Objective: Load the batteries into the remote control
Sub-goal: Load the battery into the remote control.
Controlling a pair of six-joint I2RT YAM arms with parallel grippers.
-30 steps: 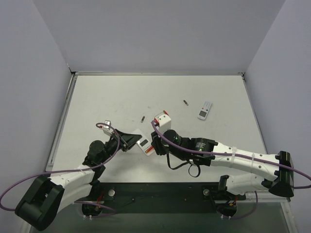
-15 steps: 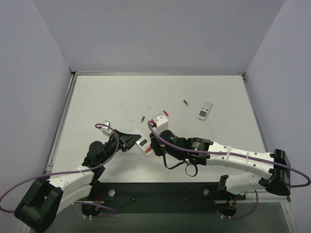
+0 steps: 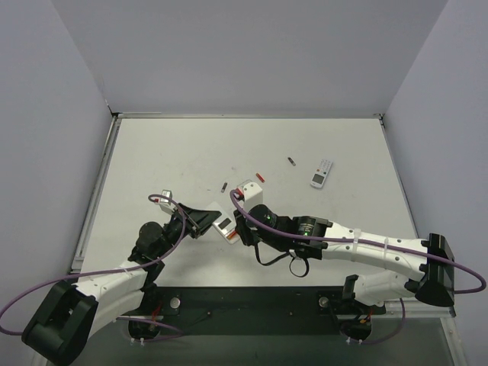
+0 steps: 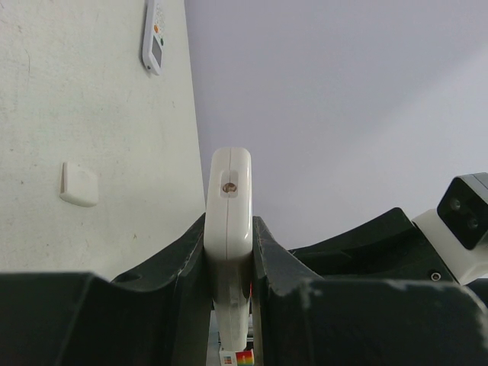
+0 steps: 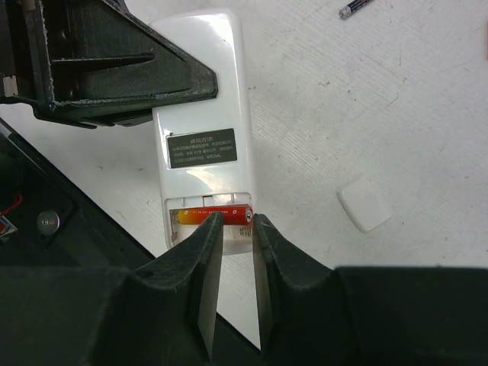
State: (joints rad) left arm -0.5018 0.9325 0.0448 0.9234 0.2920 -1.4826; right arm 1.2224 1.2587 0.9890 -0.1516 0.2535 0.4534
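My left gripper is shut on the remote control and holds it by its white sides, back up. In the right wrist view its battery bay is uncovered, and one red battery lies crosswise in it. My right gripper hovers at that battery's right end with its jaws a narrow gap apart and nothing between them. In the top view the right gripper is right next to the remote. The second red battery lies on the table beyond the right wrist.
A small white square cover lies on the table beside the remote and also shows in the left wrist view. Two dark cylinders and a white-faced remote lie farther back. The black front edge is close under both grippers.
The right arm has shifted slightly left toward the held remote, uncovering the red battery on the table behind it. The left arm holds still.
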